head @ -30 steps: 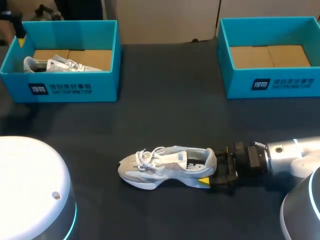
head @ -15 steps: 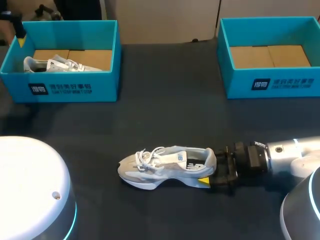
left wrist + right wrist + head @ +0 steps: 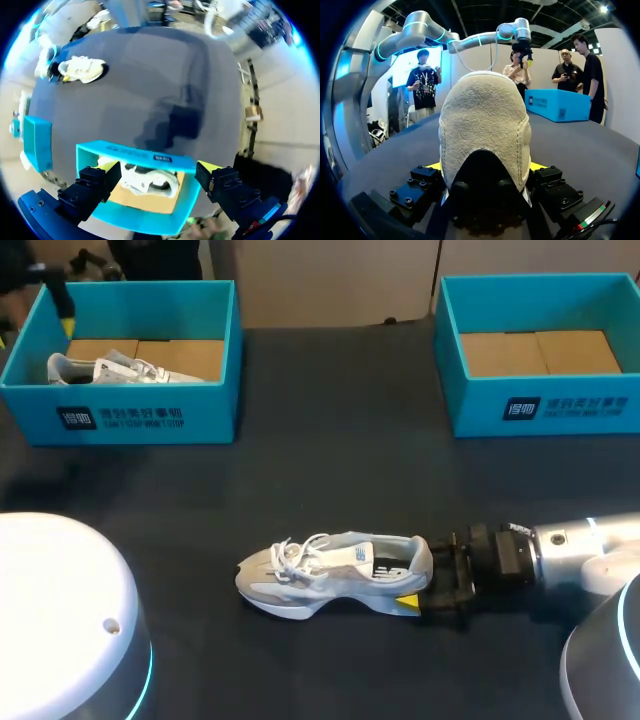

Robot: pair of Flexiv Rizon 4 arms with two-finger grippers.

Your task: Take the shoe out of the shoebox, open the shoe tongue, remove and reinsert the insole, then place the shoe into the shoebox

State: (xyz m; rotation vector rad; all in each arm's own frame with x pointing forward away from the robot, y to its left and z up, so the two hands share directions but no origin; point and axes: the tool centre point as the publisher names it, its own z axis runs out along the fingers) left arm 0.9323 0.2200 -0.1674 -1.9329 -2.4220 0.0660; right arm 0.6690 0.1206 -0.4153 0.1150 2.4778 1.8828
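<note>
The dark table point(image 3: 330, 470) fills most of the head view. Two open teal shoeboxes are set along its far edge: the left shoebox point(image 3: 150, 415) at the upper left of the frame and the right shoebox point(image 3: 545, 405) at the upper right. Brown card is shown on the floor of each box.

The right arm point(image 3: 570, 555) is brought in from the lower right of the frame.

The shoe point(image 3: 330, 575), white and grey, is located on the table at lower centre, well apart from both boxes. It is laid on its sole, with the toe directed toward the left of the frame and the heel toward the right arm. A second shoe point(image 3: 100, 368) is contained in the left shoebox.

The right gripper point(image 3: 420, 582) is clenched on the heel of the shoe; in the right wrist view the heel is seated between both fingers.

The left gripper point(image 3: 159, 165) is released. It is held above the left shoebox, and the second shoe is seen under the spread fingers.
</note>
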